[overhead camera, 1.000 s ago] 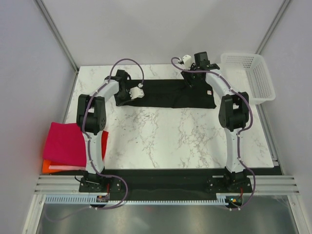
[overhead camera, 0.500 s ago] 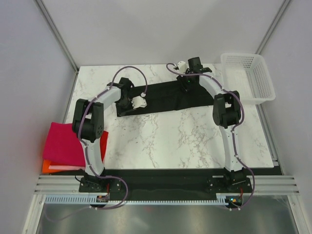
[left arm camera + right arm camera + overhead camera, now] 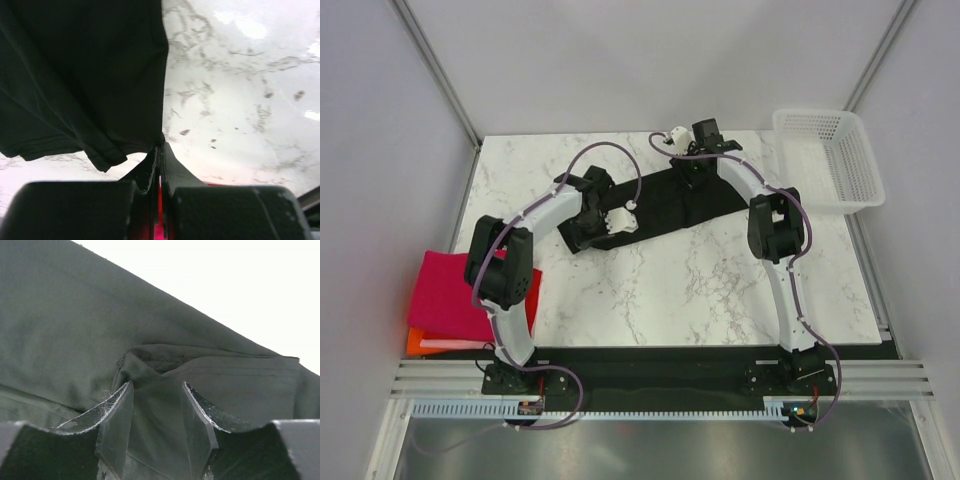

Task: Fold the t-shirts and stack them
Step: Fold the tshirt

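Note:
The black t-shirt [image 3: 665,205] lies partly folded as a slanted band on the marble table [image 3: 650,290], far centre. My left gripper [image 3: 592,230] is at its near-left end, shut on the shirt's edge [image 3: 100,90], with the jaws pressed together at the hem [image 3: 161,146]. My right gripper [image 3: 693,172] is at the shirt's far edge. Its fingers [image 3: 117,410] stand on either side of a bunched fold of black cloth [image 3: 157,430]. A magenta-pink folded shirt [image 3: 450,295] lies on top of an orange one [image 3: 415,342] at the table's left edge.
A white mesh basket [image 3: 830,160] stands at the far right of the table. Grey walls close in the far side and both flanks. The arms' bases sit on a black strip [image 3: 650,365] at the near edge.
Both grippers have moved toward the centre, the left one also nearer, pulling the black shirt. Its left end has come nearer, and it now lies slanted.

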`<state>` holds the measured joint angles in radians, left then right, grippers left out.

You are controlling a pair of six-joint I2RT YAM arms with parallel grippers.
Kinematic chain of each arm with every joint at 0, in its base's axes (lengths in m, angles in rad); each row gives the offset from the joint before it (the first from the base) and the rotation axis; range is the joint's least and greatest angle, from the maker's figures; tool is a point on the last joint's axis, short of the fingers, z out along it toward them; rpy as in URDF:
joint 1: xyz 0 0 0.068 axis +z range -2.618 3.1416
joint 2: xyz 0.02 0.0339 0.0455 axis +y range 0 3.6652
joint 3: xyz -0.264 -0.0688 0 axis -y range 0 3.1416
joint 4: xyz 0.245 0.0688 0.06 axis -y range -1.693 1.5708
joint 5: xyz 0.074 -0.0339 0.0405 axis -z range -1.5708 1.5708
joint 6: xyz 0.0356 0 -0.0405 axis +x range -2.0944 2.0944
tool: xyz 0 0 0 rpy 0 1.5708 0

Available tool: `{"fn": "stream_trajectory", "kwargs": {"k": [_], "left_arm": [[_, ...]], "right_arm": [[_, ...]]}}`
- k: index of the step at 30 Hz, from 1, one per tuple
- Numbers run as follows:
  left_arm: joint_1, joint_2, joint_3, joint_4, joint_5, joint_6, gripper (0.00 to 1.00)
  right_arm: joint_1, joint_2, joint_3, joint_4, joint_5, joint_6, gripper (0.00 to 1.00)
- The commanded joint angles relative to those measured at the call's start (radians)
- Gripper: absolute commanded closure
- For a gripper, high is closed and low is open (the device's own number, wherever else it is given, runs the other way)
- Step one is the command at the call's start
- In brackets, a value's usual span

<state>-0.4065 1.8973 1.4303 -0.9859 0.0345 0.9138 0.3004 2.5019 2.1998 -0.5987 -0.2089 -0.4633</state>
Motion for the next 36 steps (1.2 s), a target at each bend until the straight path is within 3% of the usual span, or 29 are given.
{"fn": "stream_trajectory", "kwargs": {"k": [1,7,13,16,18,20,26,36], "left_arm": [[-0.037,-0.072,-0.016,-0.08,0.008,-0.09,0.97],[-0.1,-0.115,-0.071,-0.166,0.06,-0.154,0.97],[-0.201,-0.191,-0.149,-0.252,0.238,-0.19,0.9],[-0.239,-0.216,-0.136,-0.319,0.378,-0.207,0.78],[-0.238,-0.237,-0.098,-0.335,0.432,-0.214,0.64],[-0.238,-0.271,-0.088,-0.301,0.388,-0.214,0.58],[-0.236,-0.225,-0.16,-0.123,0.2,-0.196,0.62],[-0.236,-0.104,-0.212,0.033,0.154,-0.225,0.67]], "right_arm": [[0.0,0.006,0.07,0.014,-0.003,0.011,0.49],[-0.003,-0.089,0.055,0.022,0.112,0.002,0.47],[-0.004,-0.212,-0.04,0.022,0.173,0.003,0.46],[-0.004,-0.271,-0.116,-0.007,0.19,0.031,0.46],[-0.006,-0.333,-0.178,0.002,0.189,0.026,0.46],[-0.006,-0.362,-0.232,0.004,0.2,0.028,0.45],[-0.01,-0.373,-0.302,-0.001,0.203,0.023,0.46],[-0.076,-0.295,-0.293,-0.029,0.181,0.046,0.49]]}}
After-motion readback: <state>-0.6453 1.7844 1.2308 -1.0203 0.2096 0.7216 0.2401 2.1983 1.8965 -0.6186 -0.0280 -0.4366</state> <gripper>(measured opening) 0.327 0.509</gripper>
